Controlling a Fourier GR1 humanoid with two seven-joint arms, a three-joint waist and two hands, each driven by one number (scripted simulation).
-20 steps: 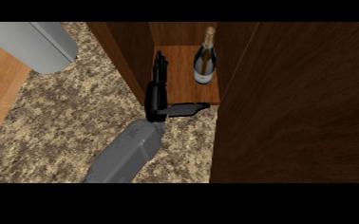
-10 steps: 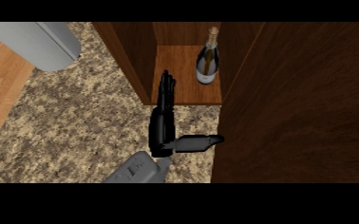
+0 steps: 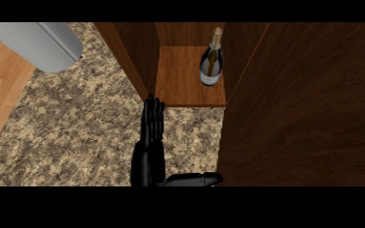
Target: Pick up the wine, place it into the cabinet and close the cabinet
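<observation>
Along the right side of the view, a large dark wooden cabinet door (image 3: pixel 299 106) stands open and runs out of sight past the top, right and bottom edges, hiding whatever lies behind it. Left of it, the cabinet (image 3: pixel 132 53) shows a wooden side wall and a lighter shelf (image 3: pixel 182 84), with its wooden back visible behind. Speckled stone makes up the surface (image 3: pixel 78 130), which spreads from the cabinet toward the left, where a strip of paler wood (image 3: pixel 10 84) borders it. At upper left a grey rounded object (image 3: pixel 43 43) is cut off by the edge, and its kind is hard to tell. Bare stone lies open to the left of the hand and in front of the shelf. One black hand (image 3: pixel 151 140) rises from the lower edge, its forearm out of view; which hand it is cannot be told. Its fingers (image 3: pixel 152 113) are straight, holding nothing, tips just short of the shelf's front edge, thumb pointing toward the door. Upright on the shelf's right part stands the wine bottle (image 3: pixel 211 60), just beside the door.
</observation>
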